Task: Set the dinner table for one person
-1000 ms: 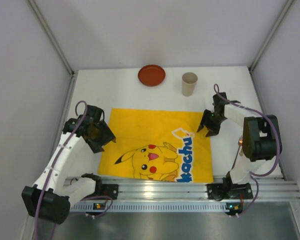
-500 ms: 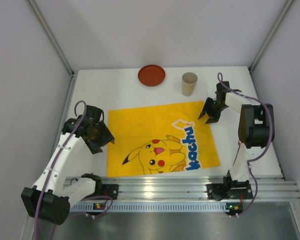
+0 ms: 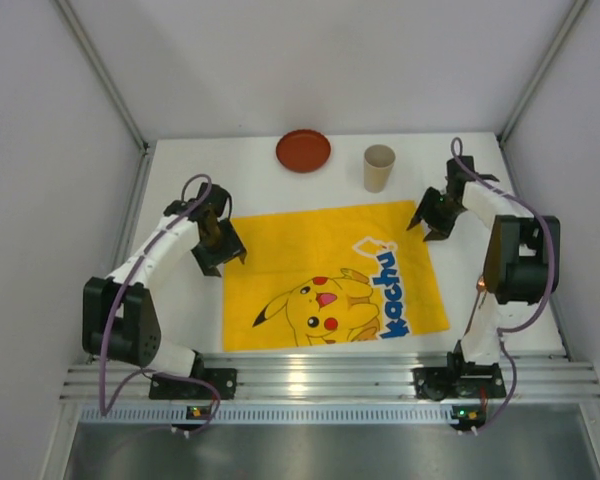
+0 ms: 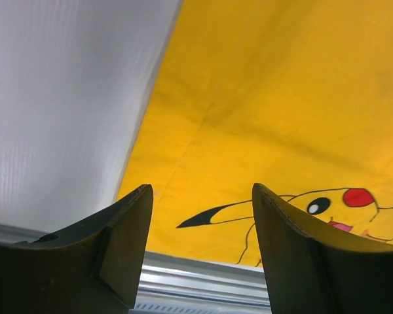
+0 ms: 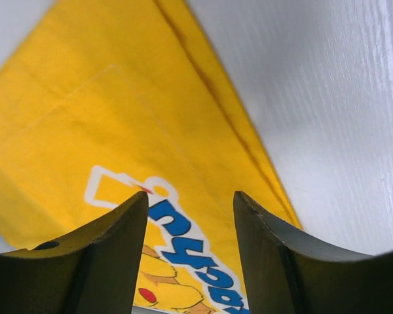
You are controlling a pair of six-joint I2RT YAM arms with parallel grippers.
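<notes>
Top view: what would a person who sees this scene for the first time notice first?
The bright yellow cloth with a cartoon print catches the eye first; it lies spread in the middle of the white table. Near the far edge stand a red plate and a beige cup, apart from each other. The left gripper and right gripper, both open, are at the cloth's two far corners.
</notes>
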